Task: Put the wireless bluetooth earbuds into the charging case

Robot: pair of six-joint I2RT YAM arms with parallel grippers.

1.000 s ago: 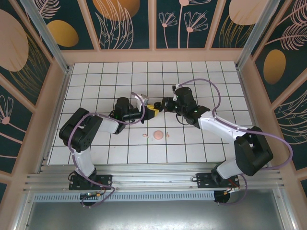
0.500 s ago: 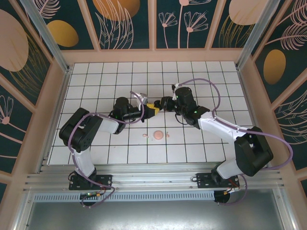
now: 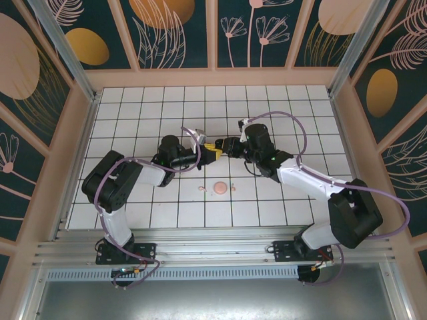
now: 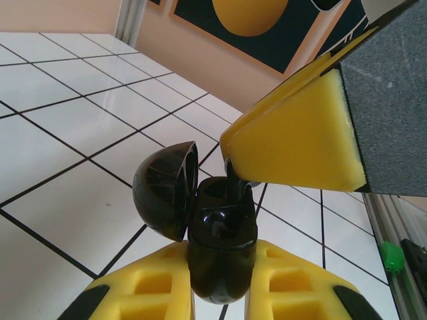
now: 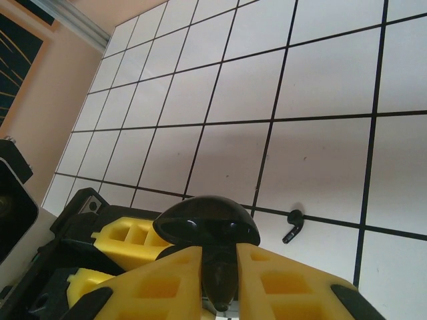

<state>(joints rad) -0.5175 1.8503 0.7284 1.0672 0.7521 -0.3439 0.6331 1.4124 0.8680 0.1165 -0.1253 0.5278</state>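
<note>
Black earbud (image 5: 291,227) on white tile (image 5: 320,167)

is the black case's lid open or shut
Open: the black charging case, held in the left tool, has its domed lid swung back sideways, exposing the cavity.

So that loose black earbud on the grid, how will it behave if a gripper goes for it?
The loose black earbud looks tiny against a tile, so probably very light and easily flicked. Its smooth, curved shell will likely be slippery. The bulb-and-stem shape may pivot rather than slide straight.
</note>
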